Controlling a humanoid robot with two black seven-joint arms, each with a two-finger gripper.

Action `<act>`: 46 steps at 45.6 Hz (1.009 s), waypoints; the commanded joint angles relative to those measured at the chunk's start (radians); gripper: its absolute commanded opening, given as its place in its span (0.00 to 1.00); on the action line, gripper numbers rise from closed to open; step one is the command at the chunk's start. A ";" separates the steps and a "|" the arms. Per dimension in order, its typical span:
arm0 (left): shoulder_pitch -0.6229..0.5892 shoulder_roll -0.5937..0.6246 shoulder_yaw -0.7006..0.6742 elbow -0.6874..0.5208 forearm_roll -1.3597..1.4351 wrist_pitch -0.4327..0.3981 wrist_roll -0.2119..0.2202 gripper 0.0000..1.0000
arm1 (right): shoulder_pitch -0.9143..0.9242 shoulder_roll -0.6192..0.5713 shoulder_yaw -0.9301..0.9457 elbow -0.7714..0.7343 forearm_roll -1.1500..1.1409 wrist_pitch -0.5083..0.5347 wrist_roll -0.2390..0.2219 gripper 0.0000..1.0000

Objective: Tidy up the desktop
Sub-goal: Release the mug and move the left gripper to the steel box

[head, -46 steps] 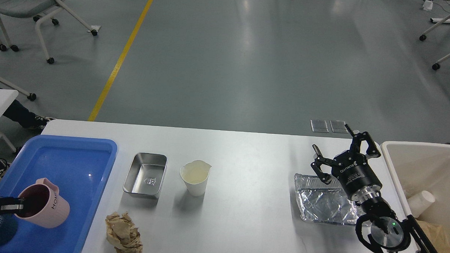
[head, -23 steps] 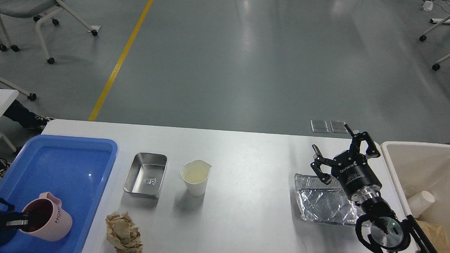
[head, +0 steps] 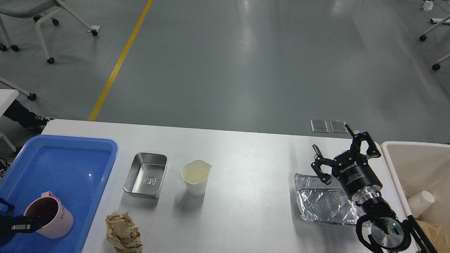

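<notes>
The white desktop (head: pixel 246 161) holds a steel tin (head: pixel 145 174), a white paper cup (head: pixel 195 179), a crumpled brown paper ball (head: pixel 124 235) and a crinkled foil tray (head: pixel 321 203). A pink mug (head: pixel 51 219) stands upright in the near corner of the blue tray (head: pixel 77 162). My left gripper (head: pixel 32 222) comes in from the bottom left and is opening to let go of the mug's rim. My right gripper (head: pixel 331 138) is open and empty, held above the far edge of the foil tray.
A beige bin (head: pixel 395 173) stands off the table's right end, with a paper cup (head: pixel 420 202) and brown paper (head: pixel 436 233) inside. Chairs stand on the floor at the far left and far right.
My left gripper has moved down and a little to the right and lowered the pink mug, which went from tilted to upright in the tray. The right arm has not moved.
</notes>
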 commanded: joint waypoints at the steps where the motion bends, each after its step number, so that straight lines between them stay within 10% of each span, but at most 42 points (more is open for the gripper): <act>1: -0.010 0.015 -0.007 -0.027 0.000 -0.004 -0.032 0.86 | 0.002 0.001 0.000 0.001 0.000 -0.001 0.000 1.00; 24: -0.117 0.405 -0.297 -0.394 0.001 -0.169 -0.118 0.89 | 0.006 0.003 -0.003 0.001 0.000 -0.001 0.000 1.00; 46: -0.117 0.572 -0.421 -0.415 -0.232 -0.062 -0.127 0.89 | -0.002 -0.022 -0.002 0.006 0.000 -0.001 0.000 1.00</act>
